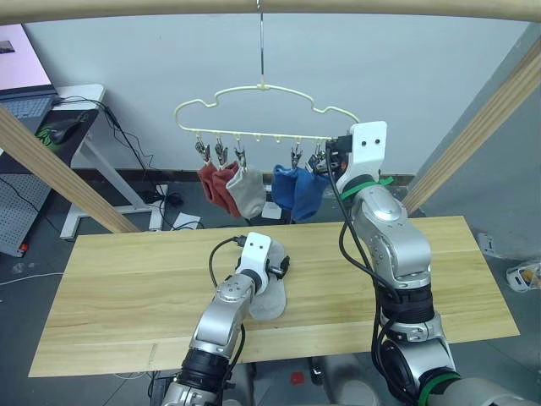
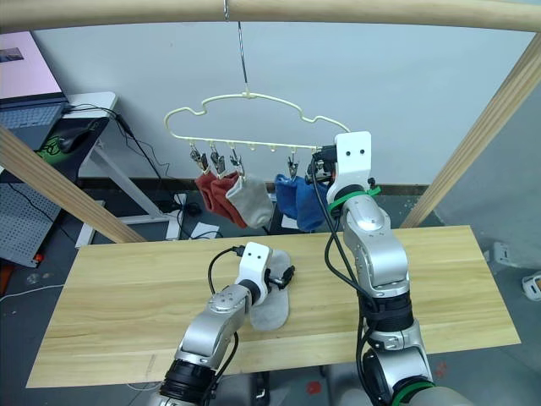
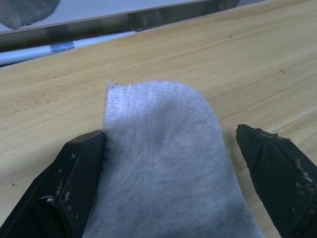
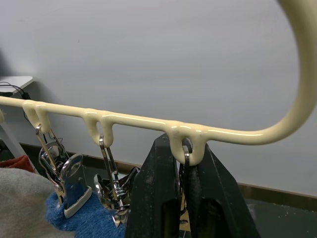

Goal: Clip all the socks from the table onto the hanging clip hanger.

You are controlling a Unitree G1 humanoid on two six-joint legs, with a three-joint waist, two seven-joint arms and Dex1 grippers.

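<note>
Left claw (image 3: 168,163): low over the worktop (image 1: 110,288), fingers spread wide apart, one black finger (image 3: 74,178) touching the edge of the last light grey sock (image 3: 163,163), the other finger clear of the cloth on the far side. That sock lies flat on the light-wood planks, near the middle of the worktop, partly under the left wrist.

Right claw (image 4: 181,198): raised to the right end of the clip hanger (image 1: 254,93), fingers pressed together around the last metal clip (image 4: 186,156) just under the bottom bar; how firmly the clip is pinched is hard to judge from here.

Clip hanger: pale yellow wire, wavy outline, hung by a metal hook (image 1: 261,42) from the round wooden pole (image 1: 270,8) overhead.

Socks already hanging, from the robot's left to right along the bar: two rust red socks (image 1: 215,186), one light grey sock (image 1: 248,193), two blue socks (image 1: 296,193). The red pair and the grey one overlap; the blue pair hangs just beside the right claw.

Background: slanted wooden posts (image 1: 59,173) on either side, a side desk with a laptop (image 1: 25,93) at the far left, cables on the floor (image 1: 169,203).
</note>
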